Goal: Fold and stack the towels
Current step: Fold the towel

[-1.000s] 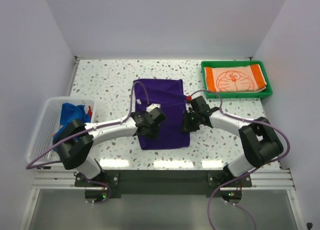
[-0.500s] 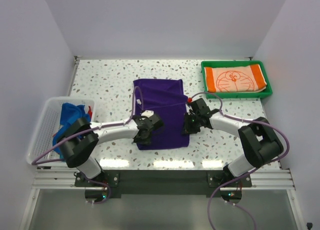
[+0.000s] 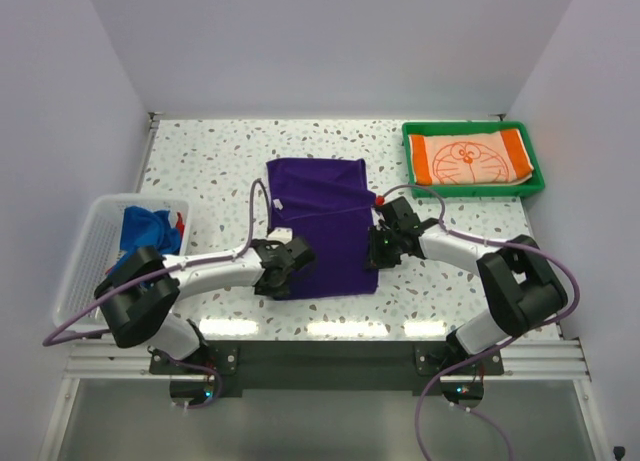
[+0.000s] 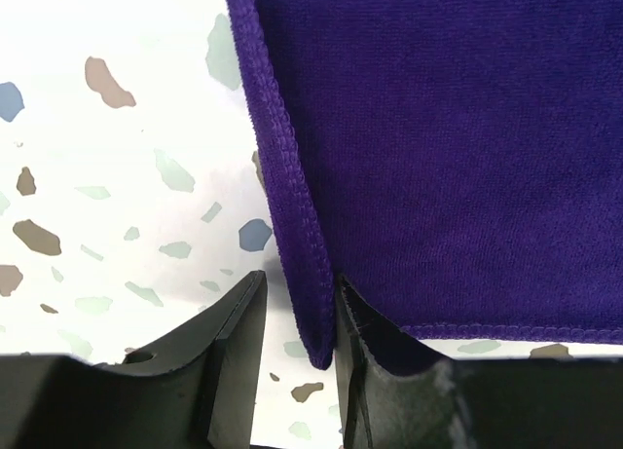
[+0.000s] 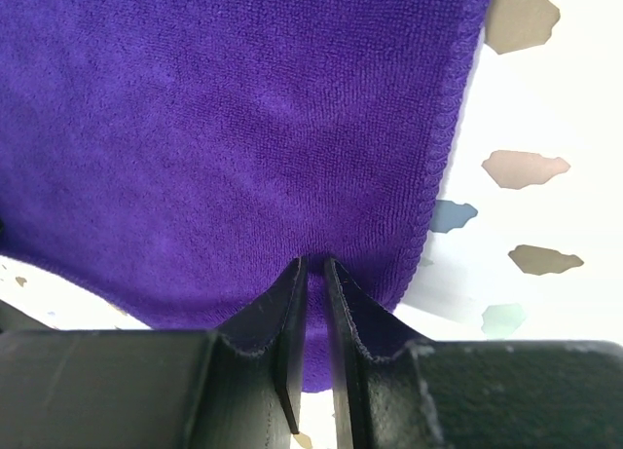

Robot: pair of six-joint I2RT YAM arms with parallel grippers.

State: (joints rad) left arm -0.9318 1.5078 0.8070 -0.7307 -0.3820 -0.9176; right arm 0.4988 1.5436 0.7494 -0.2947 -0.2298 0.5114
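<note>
The left claw (image 4: 300, 293) is closing on the purple towel (image 4: 438, 128) at the hemmed corner; the hem stands up between its two fingers. The right claw (image 5: 313, 264) is pressed almost together on the same towel, with a thin fold of cloth between its fingers, close to the other near corner. From both claws the towel spreads away flat on the counter (image 3: 200, 161). Far beyond the right claw, an orange towel (image 3: 470, 159) lies in a green tray (image 3: 480, 189).
</note>
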